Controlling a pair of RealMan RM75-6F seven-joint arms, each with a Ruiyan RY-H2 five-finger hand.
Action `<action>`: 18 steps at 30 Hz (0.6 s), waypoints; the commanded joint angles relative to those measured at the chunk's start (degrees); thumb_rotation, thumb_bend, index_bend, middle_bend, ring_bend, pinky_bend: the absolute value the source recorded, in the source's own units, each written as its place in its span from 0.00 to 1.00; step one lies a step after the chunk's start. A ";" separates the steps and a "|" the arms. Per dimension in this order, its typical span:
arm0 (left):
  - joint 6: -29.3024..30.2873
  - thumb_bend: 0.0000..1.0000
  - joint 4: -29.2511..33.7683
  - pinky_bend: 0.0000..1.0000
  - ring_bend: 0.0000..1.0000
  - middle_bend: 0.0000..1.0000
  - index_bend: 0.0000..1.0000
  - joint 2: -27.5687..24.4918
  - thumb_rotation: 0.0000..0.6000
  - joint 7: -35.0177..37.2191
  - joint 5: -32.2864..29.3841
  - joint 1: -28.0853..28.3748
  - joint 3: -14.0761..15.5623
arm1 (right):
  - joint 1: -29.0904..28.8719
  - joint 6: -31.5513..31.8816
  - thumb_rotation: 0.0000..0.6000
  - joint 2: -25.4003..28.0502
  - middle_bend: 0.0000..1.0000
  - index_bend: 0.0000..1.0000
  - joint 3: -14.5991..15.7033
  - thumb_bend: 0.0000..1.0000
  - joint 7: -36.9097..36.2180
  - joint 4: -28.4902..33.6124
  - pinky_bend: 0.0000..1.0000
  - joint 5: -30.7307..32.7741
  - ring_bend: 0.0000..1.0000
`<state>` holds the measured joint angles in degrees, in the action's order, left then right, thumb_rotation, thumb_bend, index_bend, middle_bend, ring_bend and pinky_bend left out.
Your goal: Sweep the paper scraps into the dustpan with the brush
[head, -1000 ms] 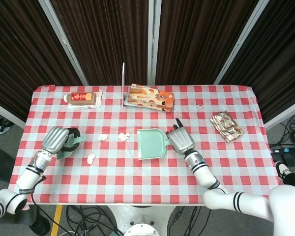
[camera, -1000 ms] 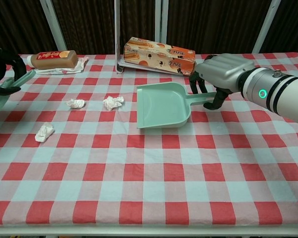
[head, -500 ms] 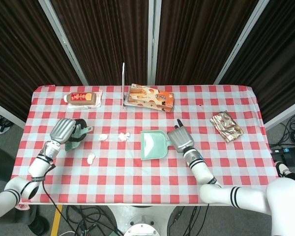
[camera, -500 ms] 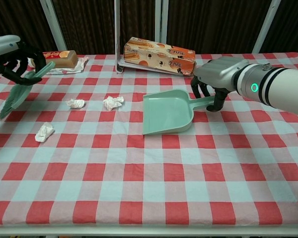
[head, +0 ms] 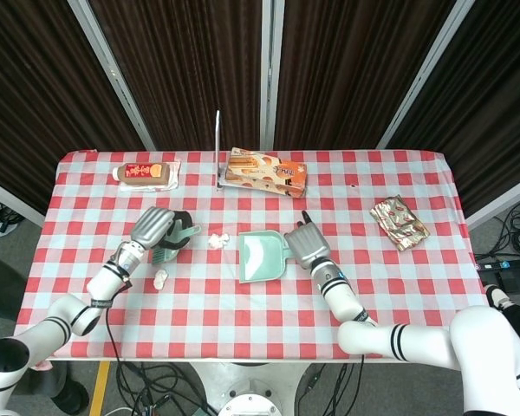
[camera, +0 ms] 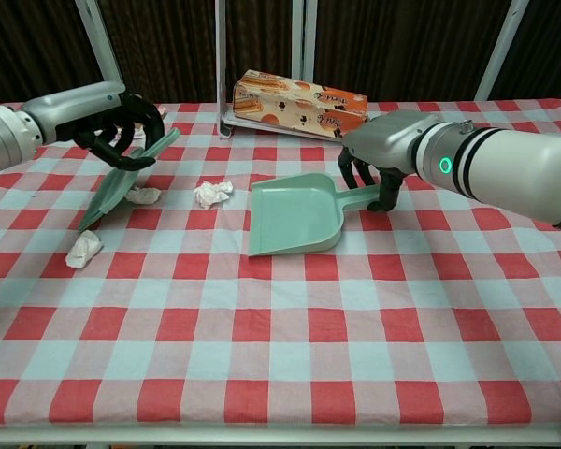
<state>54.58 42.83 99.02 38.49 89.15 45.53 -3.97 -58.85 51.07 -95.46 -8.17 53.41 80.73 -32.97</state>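
My left hand [camera: 120, 120] grips the handle of a pale green brush [camera: 122, 182], which slants down with its bristles at the cloth beside a paper scrap [camera: 145, 195]. A second scrap [camera: 213, 193] lies between the brush and the dustpan, and a third [camera: 83, 248] sits nearer the front left. The green dustpan [camera: 294, 220] lies flat with its mouth facing left; my right hand [camera: 383, 150] holds its handle. In the head view the left hand [head: 156, 227], the dustpan [head: 260, 257] and the right hand [head: 305, 245] sit mid-table, with two scraps [head: 217, 240] [head: 160, 278] showing.
An orange biscuit box [head: 267, 172] leans on a metal stand [head: 217, 152] at the back. A brown bottle [head: 145, 173] lies at the back left and a foil wrapper [head: 399, 222] at the right. The checked tablecloth [camera: 290, 346] covers the table.
My left hand has carried the brush rightward from the table's left edge to the scraps. My right hand has slid the dustpan slightly left.
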 commanded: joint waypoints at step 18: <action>3.07 0.42 9.67 0.88 0.63 0.55 0.51 1.00 1.00 10.10 2.96 5.23 0.04 | -1.44 -0.22 1.00 -3.89 0.62 0.70 0.09 0.36 -5.16 -4.69 0.00 -4.24 0.24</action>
<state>57.30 51.77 100.14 48.12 91.88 50.48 -4.02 -60.42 51.01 -99.21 -7.99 49.01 76.30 -36.58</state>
